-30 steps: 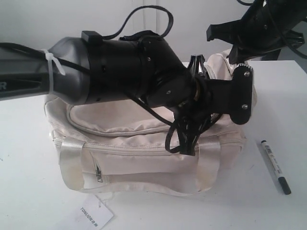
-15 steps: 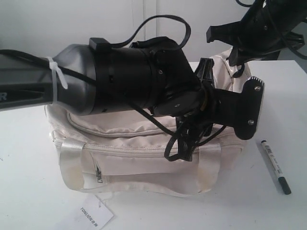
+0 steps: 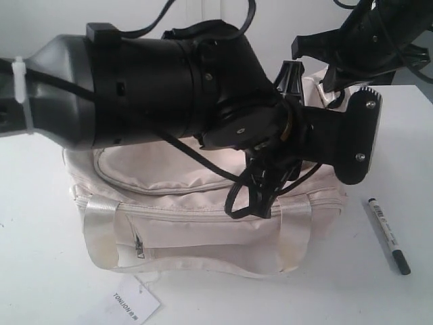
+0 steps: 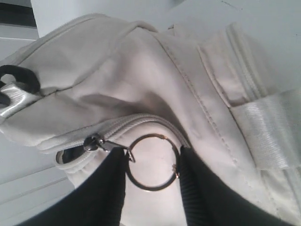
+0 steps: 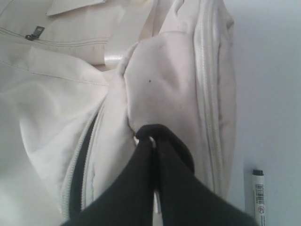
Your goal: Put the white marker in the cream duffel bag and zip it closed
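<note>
The cream duffel bag lies on the white table, its top zipper partly open with dark lining showing. My left gripper reaches across the bag to its right end. Its fingers press both sides of the gold ring zipper pull, next to the slider. My right gripper is shut on the bag's black end ring. The white marker, black-capped, lies on the table right of the bag, and shows in the right wrist view as well.
A white TONLION tag lies on the table in front of the bag. The shiny webbing handles hang over the front side with its small zip pocket. The right arm comes down from the upper right.
The left arm has moved right and closer to the camera, with its gripper now further toward the bag's right end. The right arm, bag and marker stay put.
</note>
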Robot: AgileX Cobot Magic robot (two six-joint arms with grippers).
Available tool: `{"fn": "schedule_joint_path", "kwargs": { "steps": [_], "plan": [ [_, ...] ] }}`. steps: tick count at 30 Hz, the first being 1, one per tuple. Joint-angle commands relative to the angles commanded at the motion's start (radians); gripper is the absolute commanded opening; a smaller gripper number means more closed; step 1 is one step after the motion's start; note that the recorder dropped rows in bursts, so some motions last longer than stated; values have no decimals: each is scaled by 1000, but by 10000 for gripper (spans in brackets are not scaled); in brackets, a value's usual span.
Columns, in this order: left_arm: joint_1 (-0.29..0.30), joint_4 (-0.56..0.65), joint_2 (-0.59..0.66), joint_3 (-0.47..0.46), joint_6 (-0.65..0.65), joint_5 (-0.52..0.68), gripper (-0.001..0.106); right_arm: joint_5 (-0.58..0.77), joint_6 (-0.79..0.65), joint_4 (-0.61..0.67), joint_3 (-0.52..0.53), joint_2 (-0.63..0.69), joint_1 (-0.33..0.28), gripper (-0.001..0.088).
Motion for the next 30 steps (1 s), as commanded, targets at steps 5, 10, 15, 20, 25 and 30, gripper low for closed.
{"fn": "schedule_joint_path", "kwargs": {
  "steps": [5,10,15,20,25,30],
  "plan": [
    [0,23,-8,0,-2,0,0,2,0,-2,0,0,0,0],
    [9,31,-8,0,-23,-2,0,2,21,-2,0,0,0,0],
    [31,33,-8,0,-26,-22,0,2,22,-2,0,-4,0,0],
    [59,-50,-14,0,-26,-76,0,0,31,-4,0,-4,0,0],
    [113,-185,-18,0,-23,-115,0,2,34,-4,0,-4,0,0],
    [155,-269,-18,0,-24,-123,0,2,54,-4,0,-4,0,0]
  ]
}}
